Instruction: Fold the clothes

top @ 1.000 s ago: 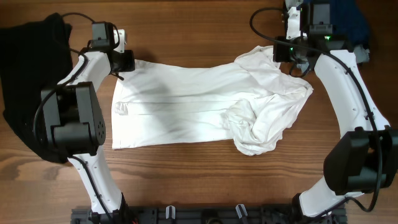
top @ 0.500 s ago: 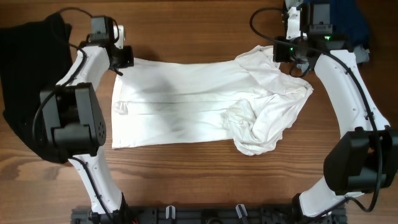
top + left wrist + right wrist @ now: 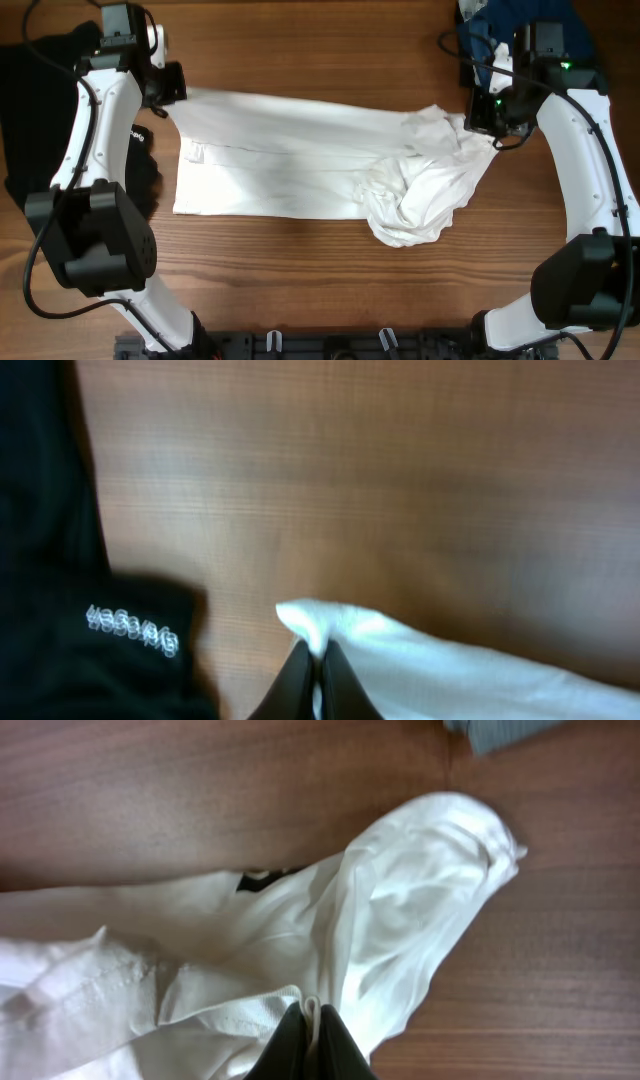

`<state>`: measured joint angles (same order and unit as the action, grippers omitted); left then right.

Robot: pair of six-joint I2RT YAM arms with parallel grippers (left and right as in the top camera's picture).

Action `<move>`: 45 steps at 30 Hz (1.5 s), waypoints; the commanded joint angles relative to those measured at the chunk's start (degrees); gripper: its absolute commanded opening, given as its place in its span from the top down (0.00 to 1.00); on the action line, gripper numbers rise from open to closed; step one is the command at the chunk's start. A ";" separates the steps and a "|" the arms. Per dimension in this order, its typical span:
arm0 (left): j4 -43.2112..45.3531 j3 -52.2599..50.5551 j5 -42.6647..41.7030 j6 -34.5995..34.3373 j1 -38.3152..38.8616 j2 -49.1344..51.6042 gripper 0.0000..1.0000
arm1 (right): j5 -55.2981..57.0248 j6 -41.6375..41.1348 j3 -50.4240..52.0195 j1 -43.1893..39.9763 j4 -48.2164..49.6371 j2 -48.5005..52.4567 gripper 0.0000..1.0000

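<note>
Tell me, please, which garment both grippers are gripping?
The white T-shirt, stretched across the middle; the black garment and the blue pieces lie unheld at the edges.

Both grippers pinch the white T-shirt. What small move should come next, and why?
Probably the right gripper should pull its pinched edge away from the left gripper: the white T-shirt lies flat there but crumpled at the right gripper's end.

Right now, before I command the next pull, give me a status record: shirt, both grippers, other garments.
shirt: white T-shirt, spread flat on its left part, bunched at its right end
left gripper: shut on the shirt's far left corner
right gripper: shut on the bunched right end
black garment: left of the shirt
blue pieces: far right, beyond the right arm
</note>
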<state>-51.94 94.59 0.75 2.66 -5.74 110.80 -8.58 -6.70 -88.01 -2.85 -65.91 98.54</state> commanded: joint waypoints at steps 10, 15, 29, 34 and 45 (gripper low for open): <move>-3.58 -7.54 1.03 -0.79 -0.28 1.97 0.96 | 0.00 -1.68 13.42 -1.38 6.10 -0.87 0.96; -2.32 -8.09 0.35 -0.79 -0.26 2.34 0.23 | -2.05 -2.29 12.07 -4.20 8.13 -0.92 0.18; -19.65 -3.58 -2.84 -15.41 -0.15 -9.90 0.08 | -7.76 -5.25 5.42 0.83 -9.01 -16.48 0.23; -22.03 -8.44 -3.82 -20.26 0.00 -10.03 0.13 | -3.72 -13.35 10.10 8.24 -9.75 -17.44 0.24; -4.22 -28.63 -4.35 -24.81 1.14 -10.43 0.28 | -2.97 -22.08 29.07 22.38 6.12 -17.40 0.39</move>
<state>-59.31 68.51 -2.94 -20.56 -4.78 100.71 -12.25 -26.20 -63.20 15.44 -64.12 81.47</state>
